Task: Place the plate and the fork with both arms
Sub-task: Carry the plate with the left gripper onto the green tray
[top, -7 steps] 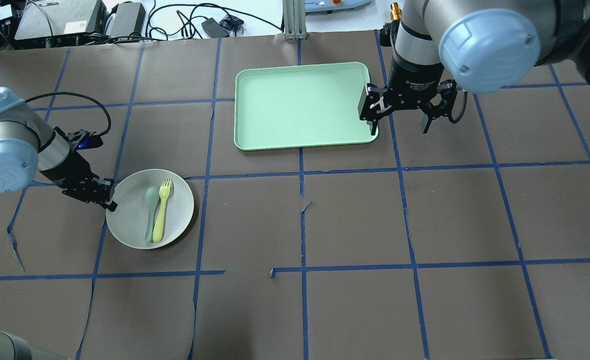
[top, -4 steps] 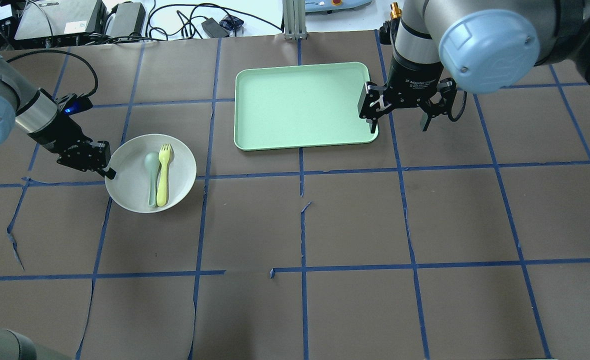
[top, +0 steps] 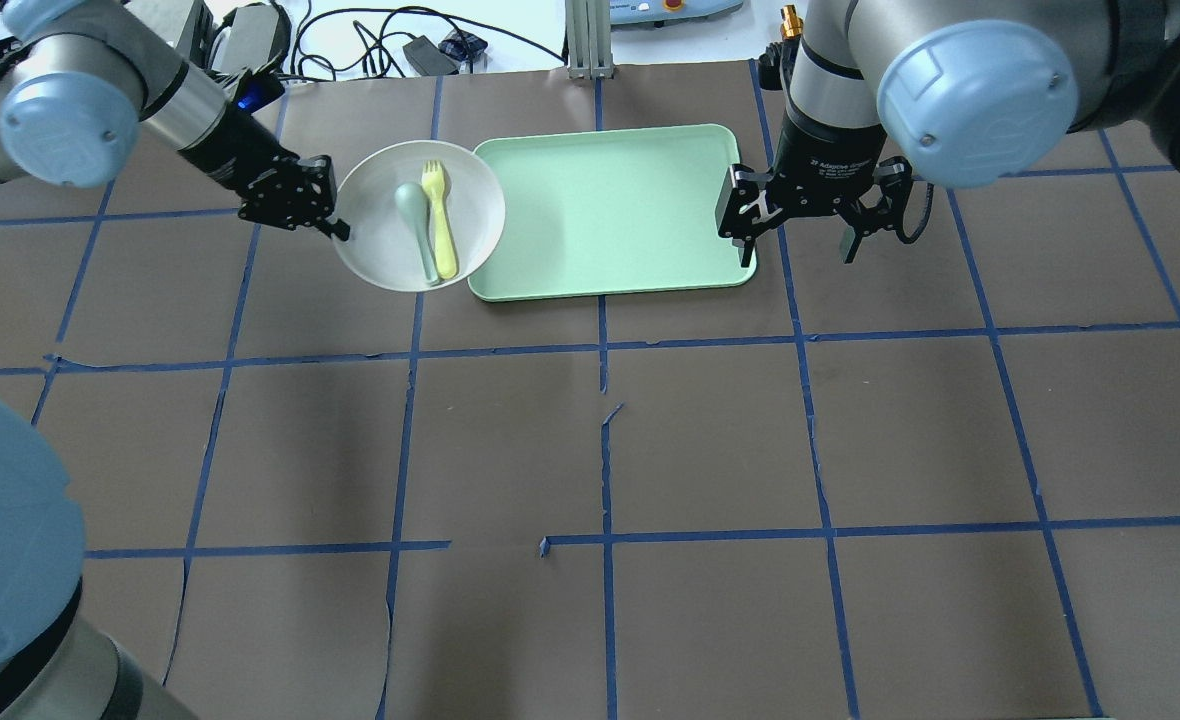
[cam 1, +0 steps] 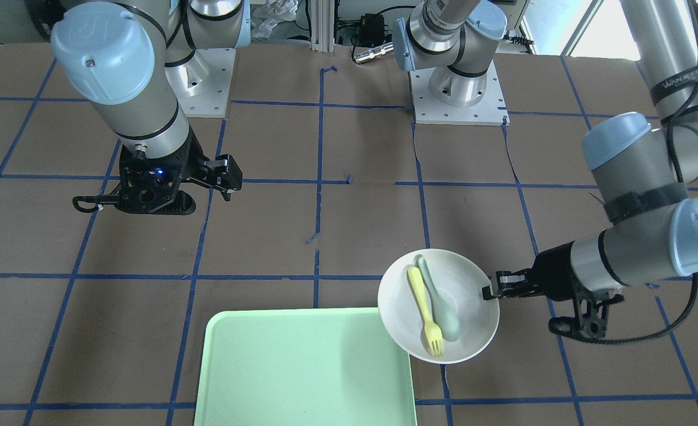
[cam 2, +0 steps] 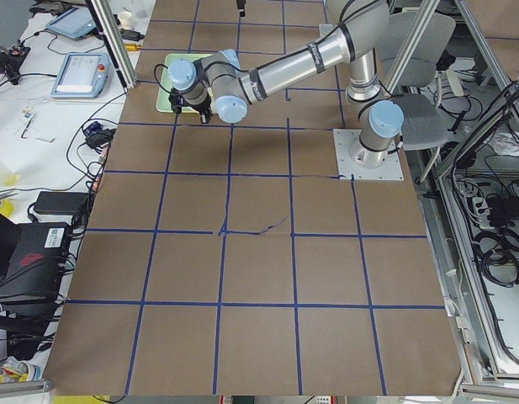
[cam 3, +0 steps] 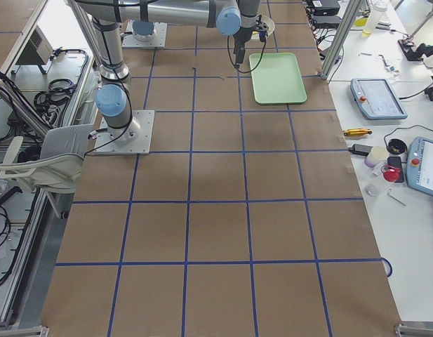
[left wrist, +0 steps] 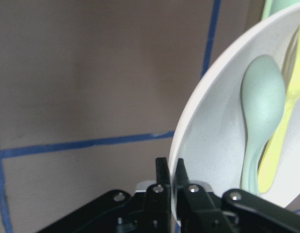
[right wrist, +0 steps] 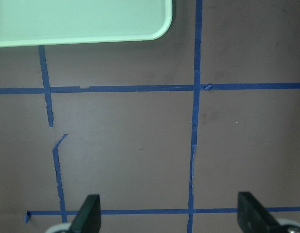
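Note:
The off-white plate [top: 375, 225] is held off the table by its left rim, and its right edge overlaps the left edge of the mint-green tray [top: 600, 210]. The pale-yellow fork [top: 441, 215] lies on the plate beside a grey-green spoon [top: 415, 225]. My left gripper [top: 335, 228] is shut on the plate's rim, which the left wrist view [left wrist: 171, 182] shows clearly. In the front-facing view the plate [cam 1: 473, 296], the fork [cam 1: 425, 310] and my left gripper [cam 1: 490, 291] show by the tray's corner. My right gripper [top: 795, 245] is open and empty just past the tray's right edge.
The tray lies at the far middle of the brown, blue-taped table [top: 710, 440]. Cables and power boxes [top: 250, 35] lie beyond the far edge. My right wrist view shows the tray's corner [right wrist: 159, 29] and bare table between the open fingers [right wrist: 89, 213].
My left arm has carried the plate, with the fork and spoon on it, from the near left of the table up and right to the tray's left edge. My right arm has barely moved.

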You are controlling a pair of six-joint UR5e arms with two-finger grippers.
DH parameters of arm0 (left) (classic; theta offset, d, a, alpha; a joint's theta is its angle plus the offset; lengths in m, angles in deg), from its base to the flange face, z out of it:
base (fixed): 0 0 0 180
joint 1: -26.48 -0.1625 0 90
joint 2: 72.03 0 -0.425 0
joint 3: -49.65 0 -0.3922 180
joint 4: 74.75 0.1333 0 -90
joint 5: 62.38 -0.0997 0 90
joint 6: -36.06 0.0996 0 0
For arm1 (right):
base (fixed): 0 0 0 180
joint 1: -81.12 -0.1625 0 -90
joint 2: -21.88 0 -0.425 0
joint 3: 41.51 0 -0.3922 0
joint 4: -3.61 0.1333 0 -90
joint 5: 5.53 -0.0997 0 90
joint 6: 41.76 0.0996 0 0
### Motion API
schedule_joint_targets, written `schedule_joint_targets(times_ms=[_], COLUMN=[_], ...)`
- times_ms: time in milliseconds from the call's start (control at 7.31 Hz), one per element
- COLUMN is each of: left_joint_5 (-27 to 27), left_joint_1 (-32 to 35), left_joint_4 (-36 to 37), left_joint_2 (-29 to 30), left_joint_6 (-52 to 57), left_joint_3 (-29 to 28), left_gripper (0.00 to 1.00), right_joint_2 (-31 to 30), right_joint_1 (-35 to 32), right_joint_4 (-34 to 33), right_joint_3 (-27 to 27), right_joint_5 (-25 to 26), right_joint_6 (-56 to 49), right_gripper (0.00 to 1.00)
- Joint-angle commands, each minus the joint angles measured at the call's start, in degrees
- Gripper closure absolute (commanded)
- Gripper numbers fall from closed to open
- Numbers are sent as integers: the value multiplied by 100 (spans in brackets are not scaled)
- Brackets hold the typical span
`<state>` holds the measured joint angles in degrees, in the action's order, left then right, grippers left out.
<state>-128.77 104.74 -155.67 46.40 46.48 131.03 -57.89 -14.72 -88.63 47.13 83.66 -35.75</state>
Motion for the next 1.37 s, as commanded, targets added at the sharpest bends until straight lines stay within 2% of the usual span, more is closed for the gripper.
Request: schedule_joint_targets(times_ms=[0,274,547,1231], left_joint_5=[250,224,189,65], left_joint_1=[767,1164,1402,1587], left_joint_4=[695,771,815,911], left_joint_2=[1054,1812,2069,2201], left_joint_6=[-565,-691,-603,-304], left_joint_3=[-945,-1823,-1897,-1889], left_gripper=[100,100,100,98], right_joint_2=[14,14,14,23], right_joint_1=[3,3,3,3], right_joint_4=[-4,5,5,-13], right_joint_3=[5,5,5,-4], right_joint_5=[-51,-51,-60,-60], right_joint_6=[-38,-38,-30,-38], right_gripper=[0,0,0,0])
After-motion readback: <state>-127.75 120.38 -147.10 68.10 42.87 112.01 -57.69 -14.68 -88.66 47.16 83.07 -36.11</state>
